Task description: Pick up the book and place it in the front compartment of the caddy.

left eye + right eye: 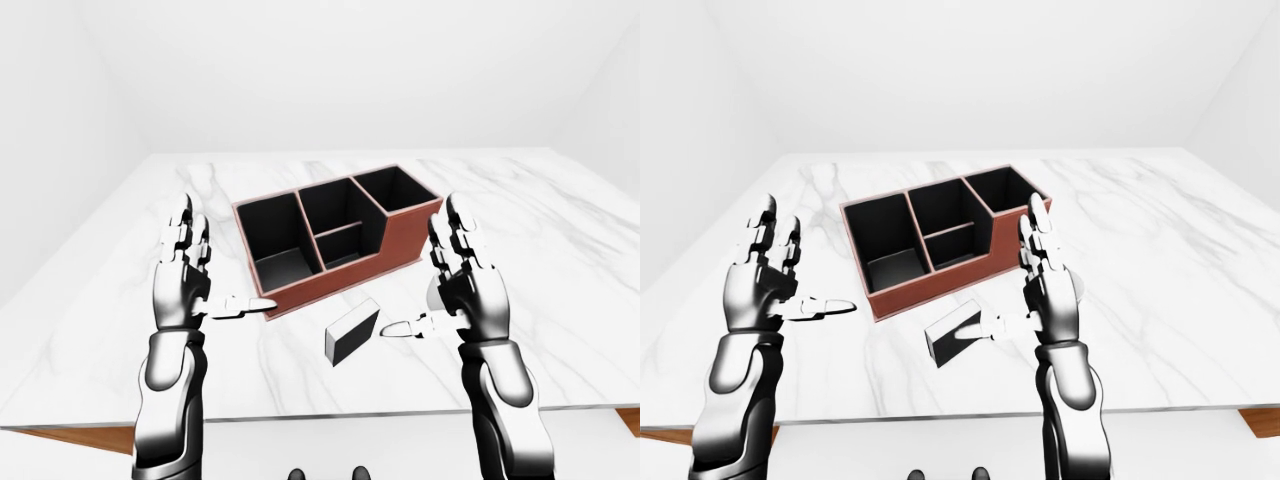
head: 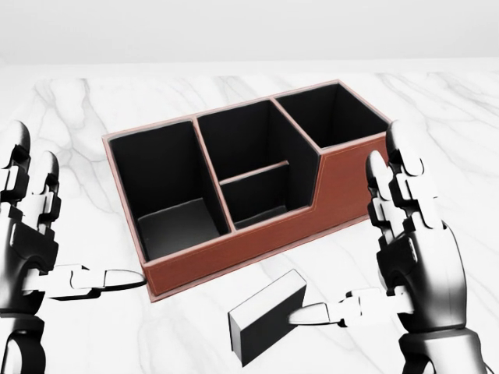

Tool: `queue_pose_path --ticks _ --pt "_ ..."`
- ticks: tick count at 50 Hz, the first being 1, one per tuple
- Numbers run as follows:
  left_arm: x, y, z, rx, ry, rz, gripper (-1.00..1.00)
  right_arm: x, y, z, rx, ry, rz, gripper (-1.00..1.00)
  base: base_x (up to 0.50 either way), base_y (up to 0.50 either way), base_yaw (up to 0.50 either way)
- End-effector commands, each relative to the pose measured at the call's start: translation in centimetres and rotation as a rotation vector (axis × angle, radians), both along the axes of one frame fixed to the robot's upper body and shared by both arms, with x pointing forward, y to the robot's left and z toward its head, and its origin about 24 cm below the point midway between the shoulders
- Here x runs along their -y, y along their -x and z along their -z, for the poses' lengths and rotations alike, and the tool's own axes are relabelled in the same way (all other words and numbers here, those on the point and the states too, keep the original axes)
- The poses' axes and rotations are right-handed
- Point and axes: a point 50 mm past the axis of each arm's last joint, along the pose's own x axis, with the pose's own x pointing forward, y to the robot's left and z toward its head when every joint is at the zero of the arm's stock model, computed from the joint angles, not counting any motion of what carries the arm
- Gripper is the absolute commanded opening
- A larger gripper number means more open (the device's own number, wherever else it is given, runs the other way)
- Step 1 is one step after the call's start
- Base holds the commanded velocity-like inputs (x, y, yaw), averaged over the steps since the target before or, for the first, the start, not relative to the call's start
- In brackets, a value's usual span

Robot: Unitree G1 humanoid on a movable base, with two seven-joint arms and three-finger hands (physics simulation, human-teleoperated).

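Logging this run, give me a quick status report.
Both hands open, left hand, right hand. Book on table, thumb tip beside it. Caddy compartments empty. Nothing blocking.

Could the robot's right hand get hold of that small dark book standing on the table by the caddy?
Probably yes. The right hand is open, its thumb tip already at the book, which stands on edge on the marble table, apart from the caddy, nothing between them.

Leathery caddy (image 2: 257, 241), glossy marble table (image 1: 560, 230)

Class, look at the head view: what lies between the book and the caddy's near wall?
Nothing. In the head view only bare marble table separates the book from the caddy; they are close but apart.
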Motion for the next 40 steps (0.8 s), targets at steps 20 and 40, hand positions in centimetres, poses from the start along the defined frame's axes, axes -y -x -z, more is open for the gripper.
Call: queue_pose_path --ticks 20,40 --pt "0.04 0.08 -0.04 0.002 0.000 0.001 1.00 0.23 0.06 -0.23 0.011 -0.014 0.003 1.00 0.07 0.06 0.00" --pt "-0.04 0.01 -0.15 0.007 0.002 0.000 1.00 0.04 -0.16 0.05 -0.003 0.013 0.021 1.00 0.27 0.00 0.00"
